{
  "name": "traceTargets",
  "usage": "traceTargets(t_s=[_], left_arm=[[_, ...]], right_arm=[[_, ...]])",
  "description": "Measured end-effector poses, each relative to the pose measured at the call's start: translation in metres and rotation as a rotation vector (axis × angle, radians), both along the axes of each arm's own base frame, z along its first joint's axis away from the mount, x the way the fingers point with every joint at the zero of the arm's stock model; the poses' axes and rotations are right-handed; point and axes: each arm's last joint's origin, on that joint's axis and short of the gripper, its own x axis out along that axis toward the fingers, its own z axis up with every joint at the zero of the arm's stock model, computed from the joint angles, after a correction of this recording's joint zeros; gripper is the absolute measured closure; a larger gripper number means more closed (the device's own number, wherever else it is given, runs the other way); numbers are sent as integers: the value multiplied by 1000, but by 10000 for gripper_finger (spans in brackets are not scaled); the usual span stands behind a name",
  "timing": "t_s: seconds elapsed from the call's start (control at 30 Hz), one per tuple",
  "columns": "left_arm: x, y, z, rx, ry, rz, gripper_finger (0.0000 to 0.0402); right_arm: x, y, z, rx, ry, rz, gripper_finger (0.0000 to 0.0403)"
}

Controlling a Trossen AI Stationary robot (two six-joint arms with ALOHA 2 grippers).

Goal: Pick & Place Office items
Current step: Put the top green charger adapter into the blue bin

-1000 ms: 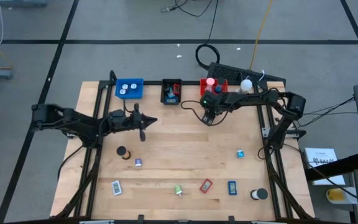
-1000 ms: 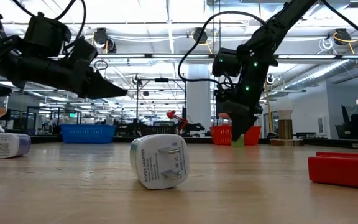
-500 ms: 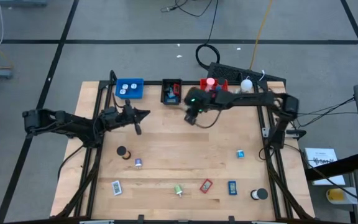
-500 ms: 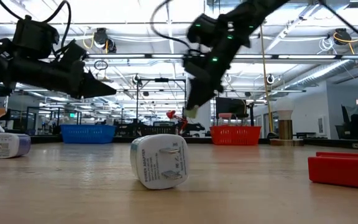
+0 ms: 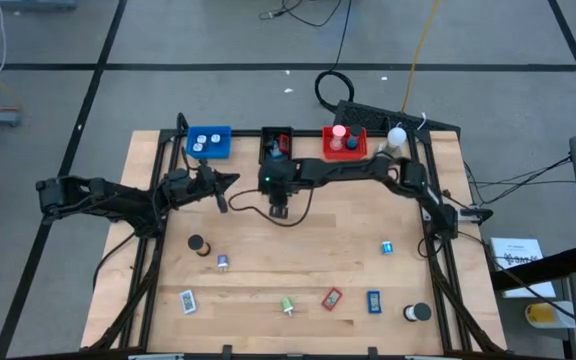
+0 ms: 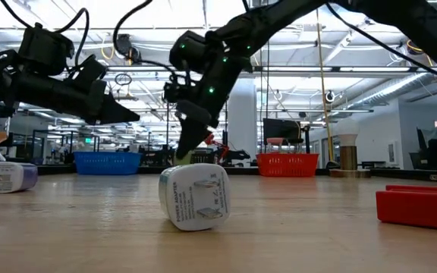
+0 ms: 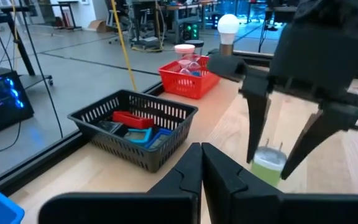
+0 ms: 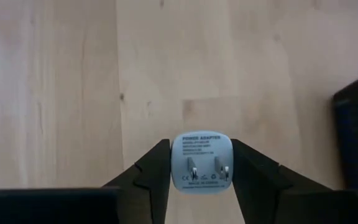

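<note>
My right gripper [image 5: 278, 206] hangs over the wood table just in front of the black tray [image 5: 276, 146], shut on a small green power adapter [image 7: 268, 168] whose white pronged face [image 8: 202, 162] points up. My left gripper [image 5: 224, 198] hovers shut and empty a little to its left. Several other office items lie flat on the near half of the table: a black cylinder [image 5: 196, 243], a purple one [image 5: 222, 262], a white adapter [image 5: 187, 300], a green piece [image 5: 287, 305], a red one [image 5: 330, 298] and a blue one [image 5: 373, 301]. My right gripper pinches the green adapter by two opposite sides [image 8: 174, 164], one finger [image 7: 257, 127] on each. The fingers slant down from above. The adapter hangs between their ends with its prongs [image 7: 270, 147] up, lifted clear of the table.
A blue tray [image 5: 208, 142], the black tray and a red tray [image 5: 345, 143] line the far edge, with a white ball-topped stand [image 5: 396, 135] to their right. A teal piece [image 5: 387, 247] and a black-and-white cylinder [image 5: 416, 313] lie near right. Bare wood spans the table's middle.
My right gripper has swung from in front of the red tray toward the table's left, along the far side to in front of the black tray, rising a little and rolling, with the green adapter still held. My left gripper has drawn back slightly toward the left edge.
</note>
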Motion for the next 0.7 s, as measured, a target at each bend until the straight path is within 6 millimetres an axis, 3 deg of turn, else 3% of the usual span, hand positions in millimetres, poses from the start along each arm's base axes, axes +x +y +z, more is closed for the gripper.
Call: traceTargets(t_s=[0.37,0.7], left_arm=[[0,0,0,-7,-3,1,394],[0,0,0,-10,-5,2,394]], right_arm=[[1,6,0,5,-11,38,270],[-5,11,-25,42,-28,64,269]])
